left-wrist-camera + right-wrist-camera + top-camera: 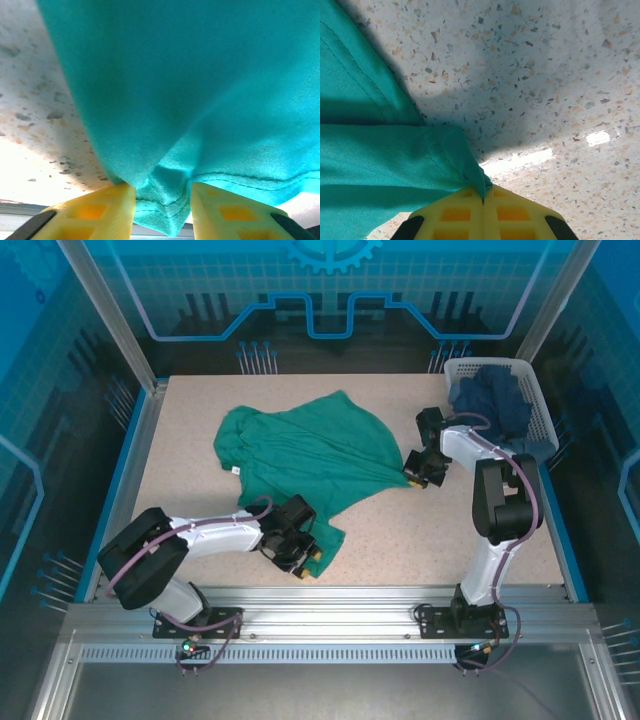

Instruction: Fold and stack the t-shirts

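Speckled table [180, 460] carries the green shirt [300, 455], crumpled at centre frame; navy shirts [490, 400] fill the basket [535, 390] at upper right. Spreading looks like the step in hand; next, both arms probably need to pull apart evenly. Low and outstretched, the left claw [162, 192] is closing around the bunched hem; elbow raised, the right claw [483, 192] is pressed together on a corner.
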Tool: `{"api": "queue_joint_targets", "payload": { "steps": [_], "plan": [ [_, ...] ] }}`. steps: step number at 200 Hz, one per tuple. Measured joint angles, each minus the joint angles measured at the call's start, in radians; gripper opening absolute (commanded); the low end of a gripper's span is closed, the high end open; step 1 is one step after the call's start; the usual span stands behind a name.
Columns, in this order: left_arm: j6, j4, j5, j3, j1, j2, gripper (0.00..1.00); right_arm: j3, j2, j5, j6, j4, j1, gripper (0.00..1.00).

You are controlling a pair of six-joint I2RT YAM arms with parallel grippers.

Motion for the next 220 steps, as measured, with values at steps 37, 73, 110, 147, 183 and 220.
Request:
{"api": "queue_joint_targets", "payload": {
  "steps": [37, 73, 110, 147, 183, 220],
  "plan": [
    [0.034, -0.087, -0.039, 0.029, 0.000, -0.006, 0.00, -0.006, 0.000, -0.005, 0.000, 0.005, 0.000, 0.00],
    [0.145, -0.320, -0.205, 0.155, 0.010, -0.136, 0.00, -0.029, -0.047, -0.006, 0.002, 0.010, 0.000, 0.00],
    [0.290, -0.448, -0.388, 0.288, 0.133, -0.355, 0.00, -0.006, -0.212, -0.021, 0.015, 0.010, 0.002, 0.00],
    [0.524, -0.423, -0.459, 0.511, 0.373, -0.407, 0.00, 0.141, -0.353, -0.047, 0.036, 0.038, 0.023, 0.00],
    [0.731, -0.362, -0.472, 0.814, 0.457, -0.364, 0.00, 0.315, -0.438, -0.059, 0.050, 0.063, 0.060, 0.00],
    [0.883, -0.308, -0.474, 1.017, 0.481, -0.365, 0.00, 0.387, -0.552, -0.058, 0.049, 0.072, 0.124, 0.00]
  ]
}}
